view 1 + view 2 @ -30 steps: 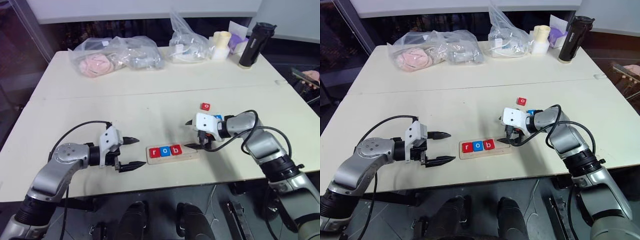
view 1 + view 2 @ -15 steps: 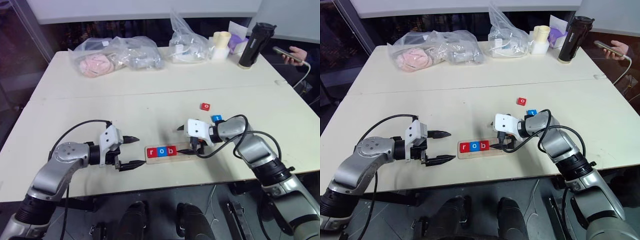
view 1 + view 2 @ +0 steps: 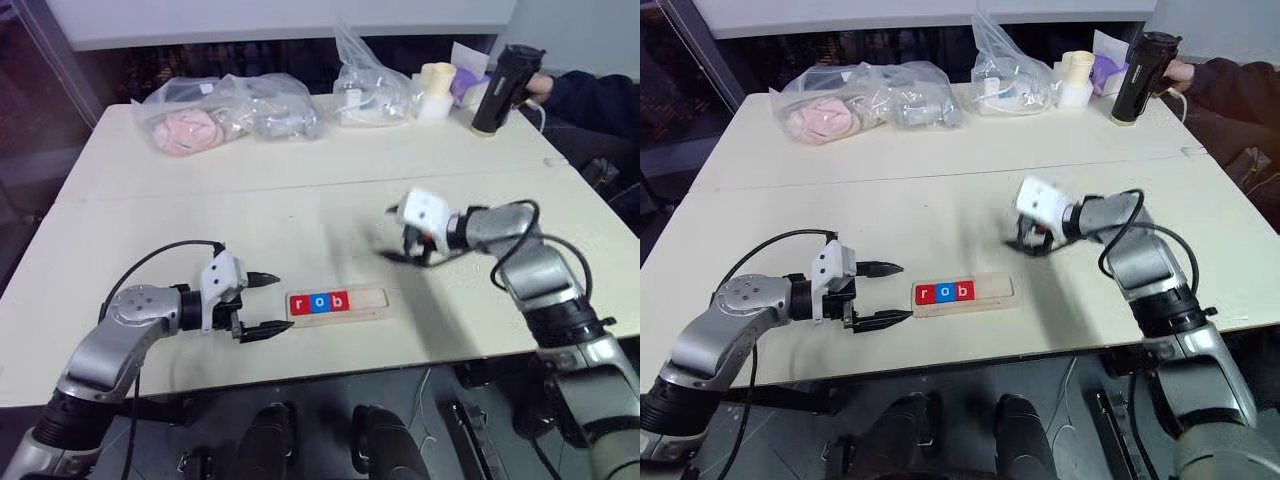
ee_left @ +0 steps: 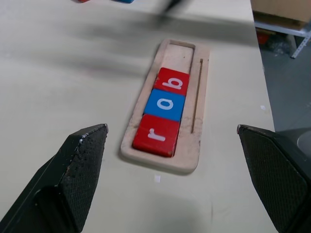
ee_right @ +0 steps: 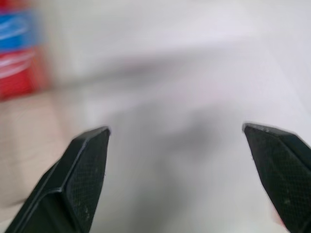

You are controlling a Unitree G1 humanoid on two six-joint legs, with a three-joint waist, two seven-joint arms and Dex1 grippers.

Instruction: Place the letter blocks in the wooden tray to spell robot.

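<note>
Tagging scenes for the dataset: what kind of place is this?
Probably a lab or office workroom set up for robot trials: a plain pale table with a spelling tray, clear plastic bags of odds and ends, and a person's sleeve at the far edge.

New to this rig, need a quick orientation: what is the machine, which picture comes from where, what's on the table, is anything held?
It is a humanoid robot with two arms. Two pictures come from its head camera, looking down over the table; the other two come from cameras on each wrist.

The left end effector hangs open beside the wooden tray, holding nothing. The right end effector is open too, raised over the table and blurred by motion, also empty.

In the tray lie three letter blocks: red r, blue o, red b. The rest of its groove is free. At the far edge sit plastic bags and a black bottle.
</note>
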